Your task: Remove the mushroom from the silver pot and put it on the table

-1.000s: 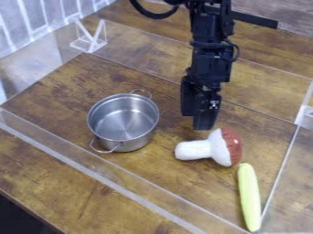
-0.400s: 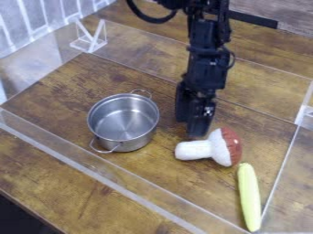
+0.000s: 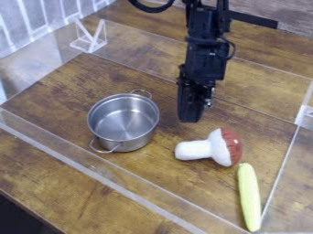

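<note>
The mushroom, with its white stem and reddish-brown cap, lies on its side on the table, to the right of the silver pot. The pot stands upright and its inside shows empty. My gripper hangs pointing down just above and behind the mushroom, clear of it. Its dark fingers look drawn together with nothing between them.
A long yellow-green stick toy lies near the front right corner, close to the mushroom. Low clear acrylic walls edge the tabletop. A small clear stand sits at the back left.
The gripper has drawn back a little up and left from the mushroom, and its fingers have closed from wide open. Mushroom, pot and stick have stayed put.
</note>
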Controlling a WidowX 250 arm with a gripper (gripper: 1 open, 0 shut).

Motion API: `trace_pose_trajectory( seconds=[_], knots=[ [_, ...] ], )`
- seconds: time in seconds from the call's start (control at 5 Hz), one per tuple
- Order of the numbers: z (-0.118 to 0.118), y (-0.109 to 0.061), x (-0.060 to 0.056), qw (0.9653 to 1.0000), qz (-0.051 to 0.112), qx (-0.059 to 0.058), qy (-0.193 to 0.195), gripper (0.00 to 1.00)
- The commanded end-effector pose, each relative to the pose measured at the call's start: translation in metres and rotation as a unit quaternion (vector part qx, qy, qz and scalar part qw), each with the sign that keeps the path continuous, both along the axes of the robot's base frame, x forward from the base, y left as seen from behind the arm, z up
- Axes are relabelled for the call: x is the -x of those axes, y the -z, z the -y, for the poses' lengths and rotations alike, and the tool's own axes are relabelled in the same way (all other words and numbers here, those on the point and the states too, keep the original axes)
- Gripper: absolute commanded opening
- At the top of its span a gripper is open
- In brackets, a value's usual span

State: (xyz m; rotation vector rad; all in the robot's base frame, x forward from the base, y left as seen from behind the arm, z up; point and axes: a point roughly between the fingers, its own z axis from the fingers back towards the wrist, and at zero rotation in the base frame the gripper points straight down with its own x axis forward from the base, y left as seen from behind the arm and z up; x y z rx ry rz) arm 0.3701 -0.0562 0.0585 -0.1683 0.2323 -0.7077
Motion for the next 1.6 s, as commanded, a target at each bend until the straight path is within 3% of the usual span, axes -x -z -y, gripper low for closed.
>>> trace_pose_trajectory(
  seconds=[0.0,0.2,0.4,0.6,0.8,1.0,1.4],
  knots=[
    [0.006,-0.064,-0.011,0.9977,0.064,0.001,-0.022,1.0],
    [-0.005,-0.106,-0.013,0.9918,0.091,-0.034,-0.084,1.0],
    [-0.033,-0.12,-0.004,0.9789,0.112,-0.086,-0.148,1.0],
    [-0.033,-0.113,-0.007,0.9785,0.139,-0.084,-0.127,1.0],
    [-0.033,-0.11,-0.005,0.9741,0.161,-0.088,-0.132,1.0],
    [-0.036,-0.107,-0.001,0.9706,0.172,-0.091,-0.141,1.0],
    [-0.034,-0.091,0.01,0.9639,0.207,-0.089,-0.142,1.0]
  ],
)
